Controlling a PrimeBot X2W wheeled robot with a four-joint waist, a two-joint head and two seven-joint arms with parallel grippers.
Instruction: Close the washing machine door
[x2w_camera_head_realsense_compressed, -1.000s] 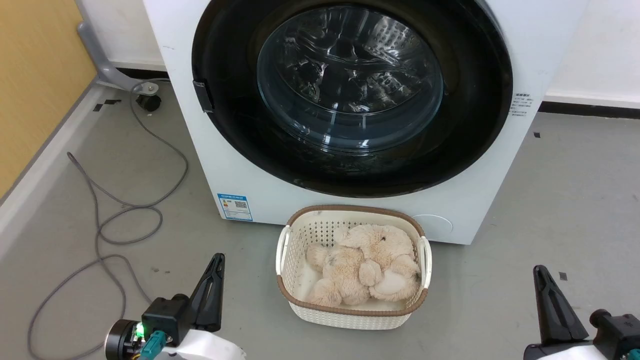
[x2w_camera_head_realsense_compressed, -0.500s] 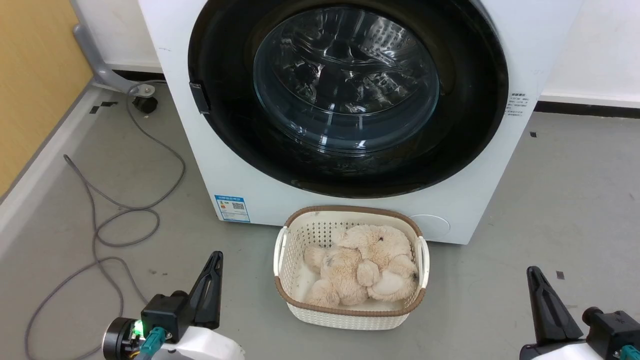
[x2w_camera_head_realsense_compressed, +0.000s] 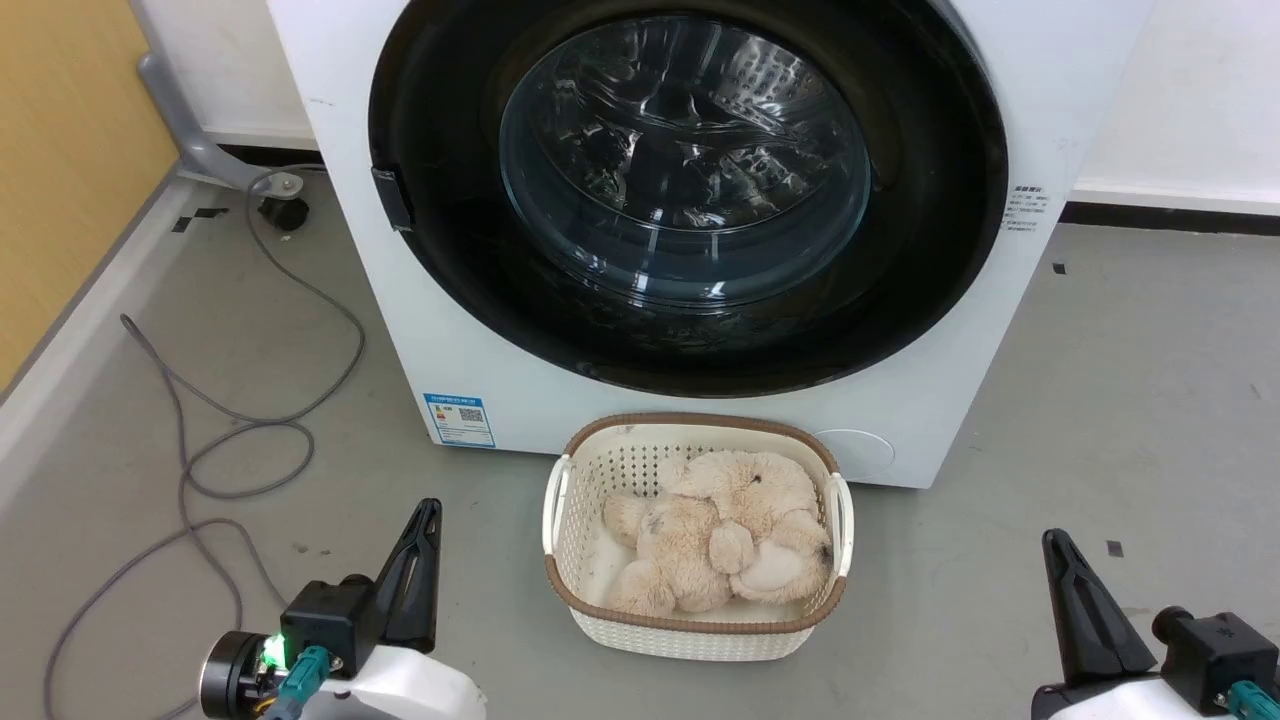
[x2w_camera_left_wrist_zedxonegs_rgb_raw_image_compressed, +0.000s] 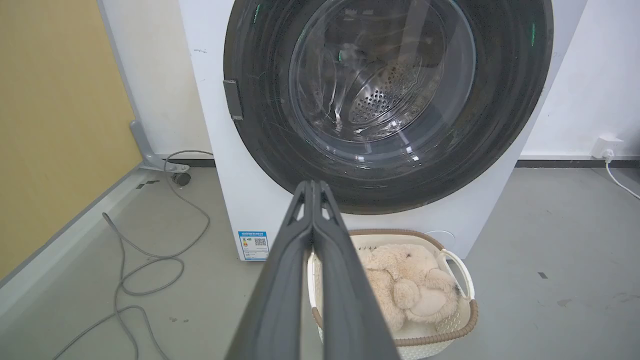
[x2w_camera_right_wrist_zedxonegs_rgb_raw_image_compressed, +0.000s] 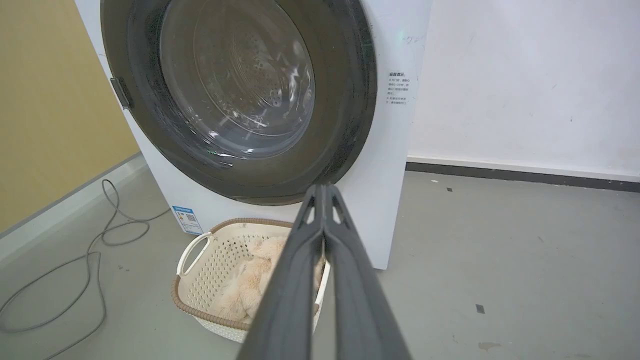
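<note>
The washing machine door lies flat against the front of the white washing machine, its black rim ringing the clear glass bowl, with the steel drum visible through it. A small dark tab sits on the rim's left edge. My left gripper is low at the left and shut, well short of the machine. In the left wrist view its fingers meet at the tip below the door. My right gripper is low at the right, also shut, and its tip points at the door's lower rim.
A cream basket holding a beige plush toy stands on the grey floor against the machine's front, between my grippers. Grey cable loops over the floor at the left, near a yellow wall panel. A blue sticker marks the machine's lower left.
The whole head picture has shifted slightly, so the camera has moved. Both grippers sit at about the same height in the picture and stay shut. The door has not changed.
</note>
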